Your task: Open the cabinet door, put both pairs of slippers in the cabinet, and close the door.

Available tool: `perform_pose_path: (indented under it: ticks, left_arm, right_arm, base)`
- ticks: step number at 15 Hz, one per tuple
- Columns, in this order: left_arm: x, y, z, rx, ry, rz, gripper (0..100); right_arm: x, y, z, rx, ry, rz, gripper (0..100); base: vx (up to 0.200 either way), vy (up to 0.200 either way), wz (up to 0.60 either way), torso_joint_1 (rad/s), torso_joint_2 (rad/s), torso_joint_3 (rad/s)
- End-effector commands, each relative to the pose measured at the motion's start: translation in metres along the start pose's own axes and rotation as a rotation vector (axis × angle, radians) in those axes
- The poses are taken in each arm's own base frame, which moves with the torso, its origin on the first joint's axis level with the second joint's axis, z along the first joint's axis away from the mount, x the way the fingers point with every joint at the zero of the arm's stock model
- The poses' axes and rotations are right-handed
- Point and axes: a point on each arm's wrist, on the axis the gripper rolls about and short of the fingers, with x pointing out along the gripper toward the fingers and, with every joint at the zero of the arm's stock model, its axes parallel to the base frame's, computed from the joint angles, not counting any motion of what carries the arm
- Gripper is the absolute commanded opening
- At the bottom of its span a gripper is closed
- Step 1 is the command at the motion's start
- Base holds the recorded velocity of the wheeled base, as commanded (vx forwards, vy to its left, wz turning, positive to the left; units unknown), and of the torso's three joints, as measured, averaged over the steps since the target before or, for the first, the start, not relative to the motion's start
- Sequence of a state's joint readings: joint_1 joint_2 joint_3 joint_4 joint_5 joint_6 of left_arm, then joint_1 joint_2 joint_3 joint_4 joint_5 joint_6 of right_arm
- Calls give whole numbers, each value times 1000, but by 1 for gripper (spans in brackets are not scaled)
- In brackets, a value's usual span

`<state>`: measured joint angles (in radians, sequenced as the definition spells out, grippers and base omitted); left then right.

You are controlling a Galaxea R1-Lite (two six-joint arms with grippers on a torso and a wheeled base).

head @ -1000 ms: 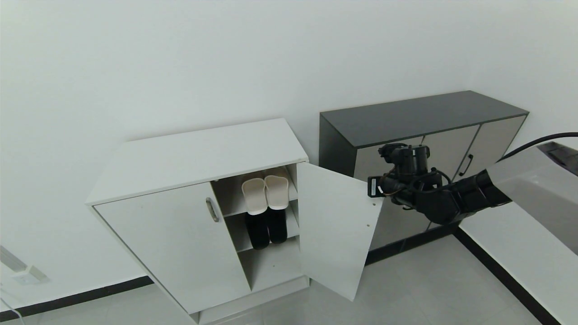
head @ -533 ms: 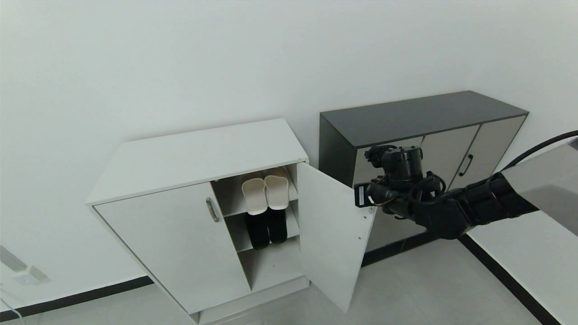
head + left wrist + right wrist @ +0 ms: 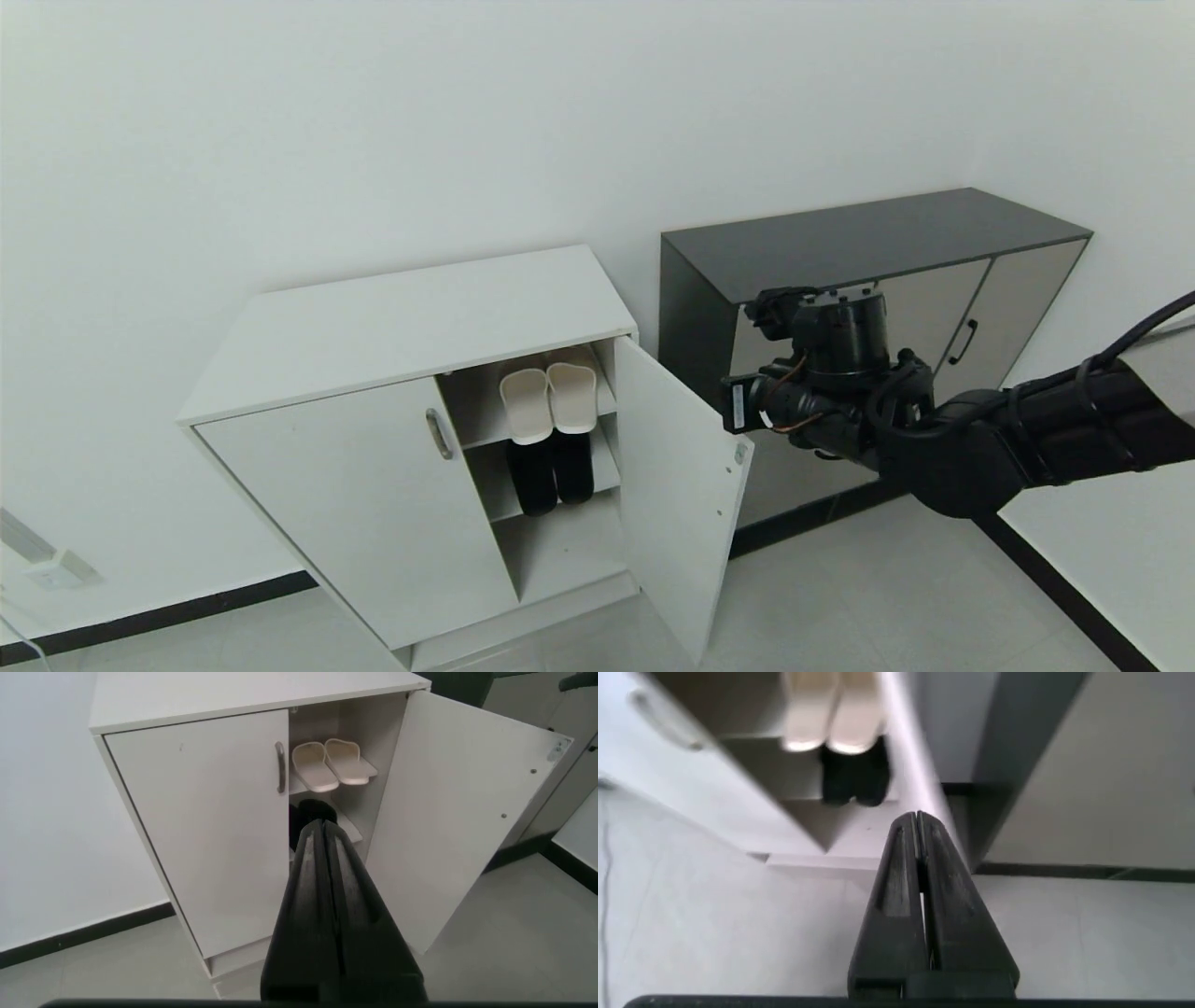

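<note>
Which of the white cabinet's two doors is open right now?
The right-hand white door, which stands swung outward. The left white door, the one with the metal handle, lies flush and shut.

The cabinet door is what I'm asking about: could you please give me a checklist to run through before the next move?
1. White slippers on the upper shelf: ok.
2. Black slippers on the middle shelf: ok.
3. Cabinet door closed: not ok, it stands partly open.
4. Right gripper, shut, by the door's free edge; touching the door: cannot tell.
5. Left gripper, shut, in front of the opening; clear of the door's swing: cannot tell.
6. Slipper heels behind the door line: cannot tell.
</note>
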<state>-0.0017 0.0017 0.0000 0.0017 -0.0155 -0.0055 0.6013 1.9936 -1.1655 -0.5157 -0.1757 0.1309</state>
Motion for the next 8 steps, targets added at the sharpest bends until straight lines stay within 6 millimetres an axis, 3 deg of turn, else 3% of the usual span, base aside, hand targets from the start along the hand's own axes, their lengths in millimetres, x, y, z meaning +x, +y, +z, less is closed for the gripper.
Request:
perform_pose_path:
  ticks: [1,8]
  left_arm:
    - [0,0,0,-1,0,-1,0]
    - [0,0,0,-1,0,-1,0]
  right_arm:
    - [20,-9,-14,3,36,-30,0]
    - [33,-18,-25,7,63,-56,0]
  base:
    - [0,0,0,0,0,0]
    - [0,0,0,0,0,0]
